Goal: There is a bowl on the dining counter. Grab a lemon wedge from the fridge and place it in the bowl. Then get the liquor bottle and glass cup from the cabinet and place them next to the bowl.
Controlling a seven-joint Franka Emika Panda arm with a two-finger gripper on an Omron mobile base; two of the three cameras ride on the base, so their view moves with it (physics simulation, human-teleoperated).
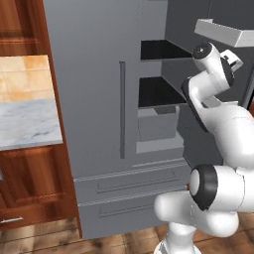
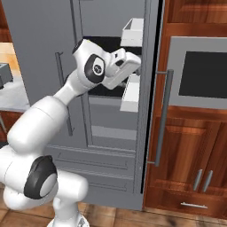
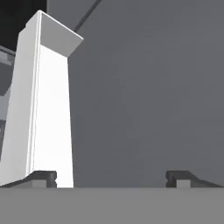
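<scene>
fridge (image 1: pixel 99 99): grey, right door swung open, left door shut; dark shelves and pale drawers show inside
lemon wedge: cannot make it out among the shelves
gripper (image 3: pixel 111 177): fingers (image 3: pixel 41 177) spread wide, nothing between them; raised at the open fridge, facing the inside of the right door
door bin (image 3: pixel 41 100): white, just beside the left finger in the hand view
surface (image 1: pixel 27 121): marble, left of the fridge
oven (image 2: pixel 199 73): set in wood cabinets right of the fridge
</scene>
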